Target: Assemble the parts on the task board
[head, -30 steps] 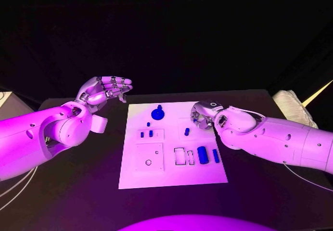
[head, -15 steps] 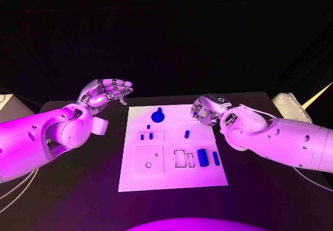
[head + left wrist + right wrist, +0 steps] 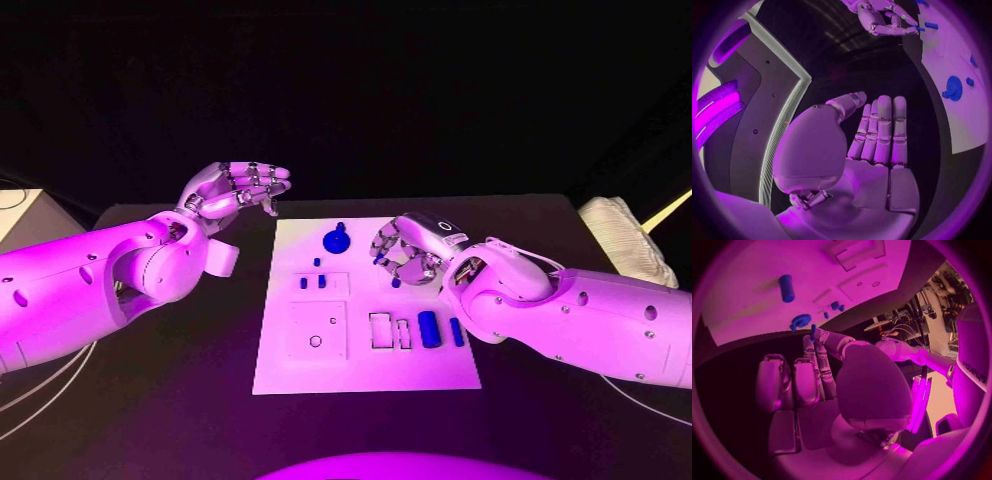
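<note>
Your right hand (image 3: 408, 250), at about two o'clock over the white board (image 3: 366, 375), pinches a small blue peg (image 3: 813, 331) in its fingers, ready for seating in a slot, while your left hand (image 3: 238, 187) hovers empty, fingers curled, off the board's ten-o'clock corner.

left arm: comes in from the left, bent, forearm pointing far | left hand (image 3: 237, 186): raised at the far left, fingers curled in, holds nothing | right arm: comes in from the right | right hand (image 3: 408, 248): in the middle, pinches a small blue part (image 3: 813, 332) at its fingertips
</note>
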Controlling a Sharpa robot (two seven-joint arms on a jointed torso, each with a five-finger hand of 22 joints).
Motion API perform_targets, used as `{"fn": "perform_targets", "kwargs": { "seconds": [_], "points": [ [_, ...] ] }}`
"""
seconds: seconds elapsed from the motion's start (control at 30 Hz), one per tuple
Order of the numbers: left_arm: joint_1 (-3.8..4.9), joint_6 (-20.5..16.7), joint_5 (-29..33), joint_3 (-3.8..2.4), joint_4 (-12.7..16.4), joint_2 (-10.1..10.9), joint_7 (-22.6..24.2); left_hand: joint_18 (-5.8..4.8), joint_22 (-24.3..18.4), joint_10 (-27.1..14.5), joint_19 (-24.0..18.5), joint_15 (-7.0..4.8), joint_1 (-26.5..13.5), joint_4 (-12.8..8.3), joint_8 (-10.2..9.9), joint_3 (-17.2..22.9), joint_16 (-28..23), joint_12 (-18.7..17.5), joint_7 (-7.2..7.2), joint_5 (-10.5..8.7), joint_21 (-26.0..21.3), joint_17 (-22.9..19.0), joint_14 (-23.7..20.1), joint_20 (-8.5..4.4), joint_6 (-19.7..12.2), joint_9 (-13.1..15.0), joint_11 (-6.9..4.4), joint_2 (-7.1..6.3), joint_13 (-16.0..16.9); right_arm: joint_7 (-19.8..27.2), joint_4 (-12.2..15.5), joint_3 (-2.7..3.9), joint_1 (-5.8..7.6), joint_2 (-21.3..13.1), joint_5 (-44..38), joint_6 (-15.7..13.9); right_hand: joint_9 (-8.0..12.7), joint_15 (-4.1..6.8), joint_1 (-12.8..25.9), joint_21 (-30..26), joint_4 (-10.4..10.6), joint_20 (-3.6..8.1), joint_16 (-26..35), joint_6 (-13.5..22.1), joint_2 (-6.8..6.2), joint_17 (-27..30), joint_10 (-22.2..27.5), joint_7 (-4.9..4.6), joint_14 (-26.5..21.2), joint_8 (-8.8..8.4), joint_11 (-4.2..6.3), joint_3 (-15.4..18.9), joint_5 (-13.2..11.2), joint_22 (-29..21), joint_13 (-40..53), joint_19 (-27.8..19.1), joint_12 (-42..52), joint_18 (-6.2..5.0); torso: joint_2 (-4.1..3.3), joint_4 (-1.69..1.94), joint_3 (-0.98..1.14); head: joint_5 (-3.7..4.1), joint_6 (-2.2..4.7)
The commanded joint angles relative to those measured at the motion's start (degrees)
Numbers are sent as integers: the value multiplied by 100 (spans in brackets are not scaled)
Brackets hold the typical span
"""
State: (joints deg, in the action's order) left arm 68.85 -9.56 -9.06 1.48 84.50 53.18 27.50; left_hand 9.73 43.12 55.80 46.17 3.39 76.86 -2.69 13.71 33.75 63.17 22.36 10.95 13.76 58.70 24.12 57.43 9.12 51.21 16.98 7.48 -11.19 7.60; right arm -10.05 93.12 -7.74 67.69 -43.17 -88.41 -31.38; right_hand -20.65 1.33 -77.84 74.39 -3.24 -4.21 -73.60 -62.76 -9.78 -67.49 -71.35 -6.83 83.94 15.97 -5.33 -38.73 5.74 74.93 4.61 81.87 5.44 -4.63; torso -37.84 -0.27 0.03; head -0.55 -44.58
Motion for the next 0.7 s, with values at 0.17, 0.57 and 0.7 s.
{"fn": "perform_targets", "kwargs": {
  "seconds": [0.17,0.57,0.7],
  "points": [
    [2,-22,34,-5,76,-36,66,88,-5,-54,42,-9,18,-6,-15,-22,-32,26,8,22,-31,-5,-11,-10,26,3,3,52,8,116,26,-45,-166,300,-138,96,-10,25,-32,-12,-31,-2,-29,-16,67,8,-251,-32,228,28,226,-23,-5,27,186,26,35,69,-1,8,-15,-247,-80],
    [2,-51,34,-3,162,-83,45,86,-10,-63,49,-7,15,-2,-14,-27,-37,28,9,23,-37,-8,-8,-11,30,4,5,58,7,-42,-251,-118,-433,745,-288,428,-14,22,-30,-33,-35,-3,-20,-5,72,26,-246,-39,225,23,221,-31,-4,9,189,13,26,64,-4,10,-9,-430,-174],
    [2,-55,34,-3,171,-95,40,86,-10,-63,49,-7,15,-2,-14,-27,-37,28,9,23,-37,-8,-8,-11,30,4,5,58,7,-87,-279,-135,-472,807,-312,514,-14,22,-30,-33,-35,-3,-20,-5,72,26,-246,-39,225,23,221,-31,-4,9,189,13,26,64,-4,2,-9,-476,-197]
  ]
}}
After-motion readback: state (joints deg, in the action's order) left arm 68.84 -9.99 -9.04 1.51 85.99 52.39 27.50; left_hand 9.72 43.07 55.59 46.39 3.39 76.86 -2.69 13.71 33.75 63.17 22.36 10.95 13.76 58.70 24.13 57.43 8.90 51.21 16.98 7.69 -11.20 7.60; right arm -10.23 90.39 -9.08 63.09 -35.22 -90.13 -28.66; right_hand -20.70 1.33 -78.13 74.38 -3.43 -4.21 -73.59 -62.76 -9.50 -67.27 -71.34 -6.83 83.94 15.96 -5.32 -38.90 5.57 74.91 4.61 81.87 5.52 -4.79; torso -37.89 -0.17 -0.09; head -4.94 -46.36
